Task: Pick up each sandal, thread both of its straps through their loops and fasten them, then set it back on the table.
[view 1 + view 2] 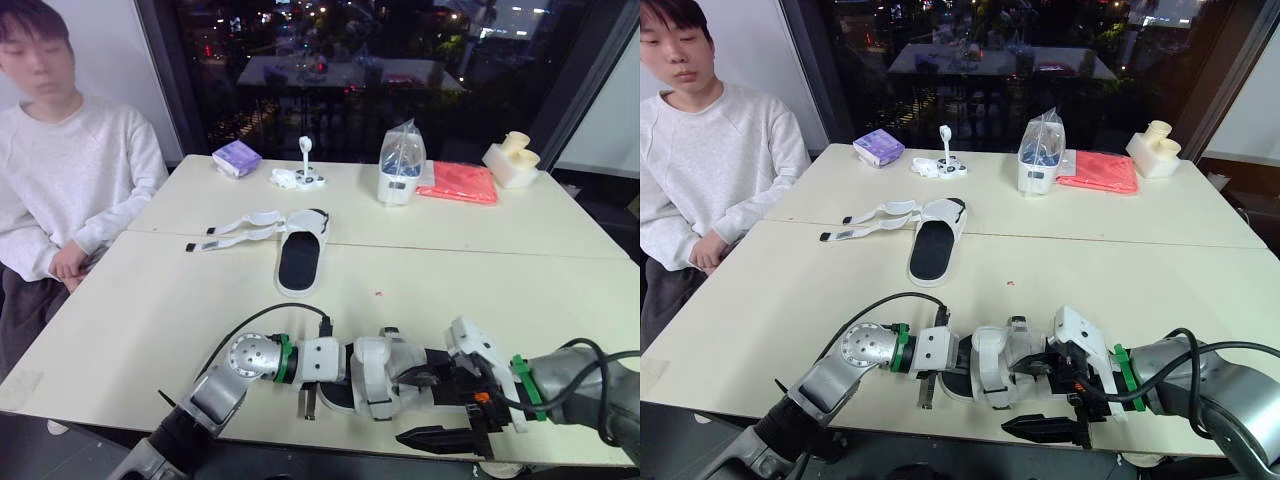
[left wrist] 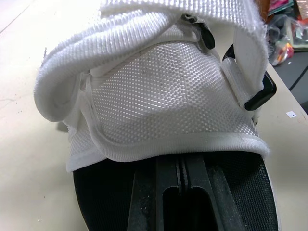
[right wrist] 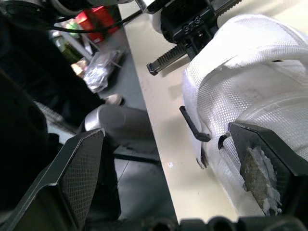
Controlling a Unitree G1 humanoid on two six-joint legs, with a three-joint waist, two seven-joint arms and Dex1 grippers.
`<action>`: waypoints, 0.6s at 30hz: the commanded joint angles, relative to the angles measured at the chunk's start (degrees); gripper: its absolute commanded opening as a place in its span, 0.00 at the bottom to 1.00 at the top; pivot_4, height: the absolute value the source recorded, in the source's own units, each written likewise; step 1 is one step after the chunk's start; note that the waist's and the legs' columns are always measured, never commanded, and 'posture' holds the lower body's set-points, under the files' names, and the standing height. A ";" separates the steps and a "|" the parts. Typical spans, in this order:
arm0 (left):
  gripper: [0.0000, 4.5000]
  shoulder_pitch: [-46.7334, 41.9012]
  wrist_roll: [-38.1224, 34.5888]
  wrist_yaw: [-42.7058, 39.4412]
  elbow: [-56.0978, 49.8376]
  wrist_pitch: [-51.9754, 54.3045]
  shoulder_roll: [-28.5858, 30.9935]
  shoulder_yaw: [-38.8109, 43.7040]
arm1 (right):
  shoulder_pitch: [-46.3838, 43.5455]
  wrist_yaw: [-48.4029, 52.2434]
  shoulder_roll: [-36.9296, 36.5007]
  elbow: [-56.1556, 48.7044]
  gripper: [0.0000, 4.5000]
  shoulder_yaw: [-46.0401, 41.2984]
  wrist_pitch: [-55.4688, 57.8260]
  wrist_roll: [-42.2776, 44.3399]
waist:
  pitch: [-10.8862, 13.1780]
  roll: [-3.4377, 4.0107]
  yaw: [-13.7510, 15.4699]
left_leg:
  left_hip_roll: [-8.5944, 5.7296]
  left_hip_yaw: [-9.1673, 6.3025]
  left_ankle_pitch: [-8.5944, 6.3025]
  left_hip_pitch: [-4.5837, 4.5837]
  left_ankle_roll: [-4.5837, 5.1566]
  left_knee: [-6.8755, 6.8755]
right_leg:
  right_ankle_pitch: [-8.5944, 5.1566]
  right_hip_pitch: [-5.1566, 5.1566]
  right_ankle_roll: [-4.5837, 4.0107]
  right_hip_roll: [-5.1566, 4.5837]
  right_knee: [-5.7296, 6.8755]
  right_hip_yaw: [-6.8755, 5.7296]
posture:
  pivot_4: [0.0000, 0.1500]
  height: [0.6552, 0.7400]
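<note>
Closest of all is the near sandal [image 2: 159,96], white on top with a black sole. It sits on the table [image 1: 150,320], right at the front edge. The left gripper [image 2: 180,178] lies on the black sole and pokes in under the white top. Its two fingers are pressed together with nothing between them.

The right gripper [image 3: 166,132] is at the other side of the near sandal. Its fingers are wide apart. One finger [image 3: 260,163] touches the white side of the near sandal, and the other hangs out past the table edge. A white strap [image 2: 240,72] meets a black loop [image 2: 260,92] on the side of the near sandal. I cannot tell if the strap is stuck down.

The far sandal [image 1: 298,255] lies flat on the table, well behind the near sandal. Its straps [image 1: 240,228] are open and spread out.

Further back from the near sandal are a purple pack [image 1: 237,157], a white box with a plastic bag [image 1: 400,170] and a red cloth [image 1: 458,183]. A person [image 1: 60,170] in a white top sits to the left of it.
</note>
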 commanded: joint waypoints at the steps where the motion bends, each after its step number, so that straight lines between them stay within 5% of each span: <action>1: 0.00 1.93 2.61 -1.49 3.31 2.78 1.77 -2.67 | 1.27 -3.11 2.41 -1.00 0.99 -2.30 0.40 3.45 | 0.00 0.00 -0.01 | 0.00 0.00 0.00 0.00 0.00 -0.01 | 0.00 0.00 0.00 0.00 0.00 0.00 | 1.00 1.00; 18: 0.00 1.57 2.90 -1.80 5.69 0.86 1.08 -3.07 | 9.83 -4.99 -0.50 -9.31 0.99 -6.11 -1.86 8.09 | 0.09 0.01 0.11 | 0.01 0.00 -0.02 -0.06 0.03 -0.08 | -0.01 -0.09 0.01 0.00 0.00 0.01 | 1.00 1.00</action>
